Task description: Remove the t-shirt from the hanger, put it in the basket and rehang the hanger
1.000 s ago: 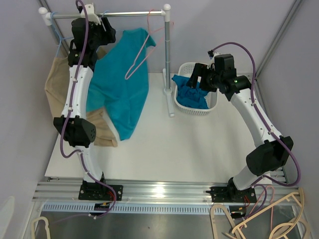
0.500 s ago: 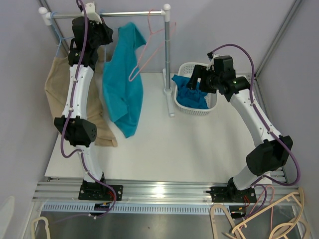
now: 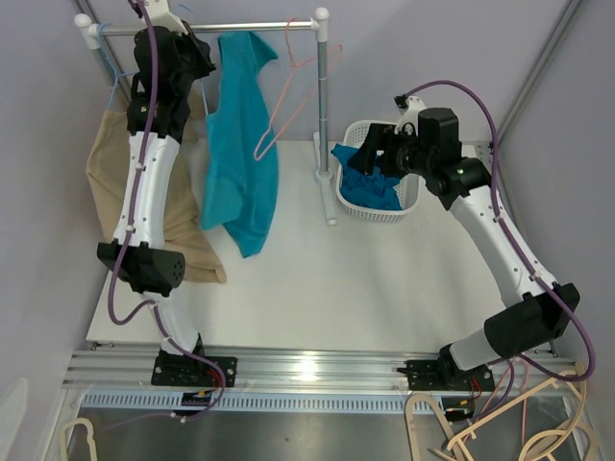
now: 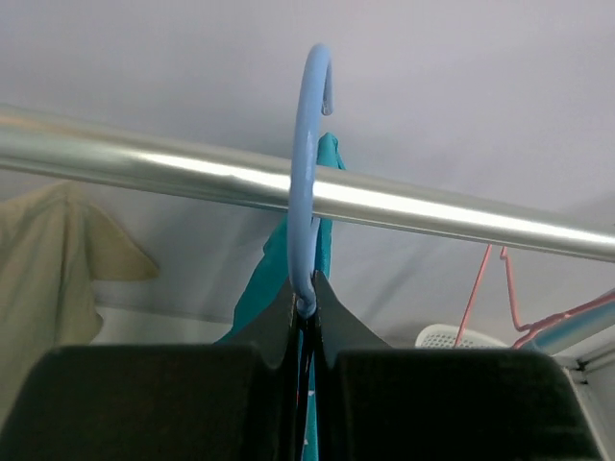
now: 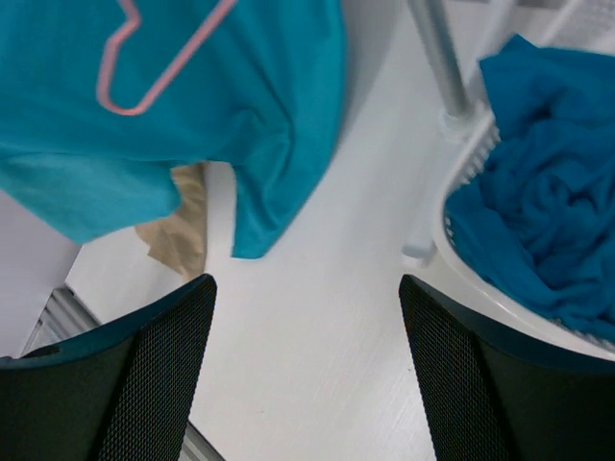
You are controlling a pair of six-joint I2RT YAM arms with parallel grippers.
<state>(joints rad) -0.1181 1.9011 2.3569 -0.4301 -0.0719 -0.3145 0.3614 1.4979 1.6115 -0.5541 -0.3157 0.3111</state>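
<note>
A teal t-shirt (image 3: 238, 154) hangs from my left gripper at the back left, its cloth turned almost edge-on. It hangs on a light blue hanger (image 4: 303, 163) whose hook is lifted clear above the rail (image 4: 432, 206). My left gripper (image 3: 197, 60) is up at the rail, shut on the base of that hook (image 4: 305, 293), with the t-shirt (image 4: 264, 288) just behind the jaws. My right gripper (image 3: 370, 154) hovers open over the table beside the basket, nothing between its fingers (image 5: 306, 288). The t-shirt's lower part (image 5: 192, 115) shows in the right wrist view.
An empty pink hanger (image 3: 279, 115) dangles from the rail right of the t-shirt. A beige garment (image 3: 106, 182) hangs at the far left. A white basket (image 3: 408, 197) of teal clothes (image 3: 370, 182) stands beside the rack's right post (image 3: 327, 125).
My left gripper has closed on the blue hanger's hook. The t-shirt has swung from spread wide to narrow and edge-on. The right arm has shifted slightly, its jaws still open.
</note>
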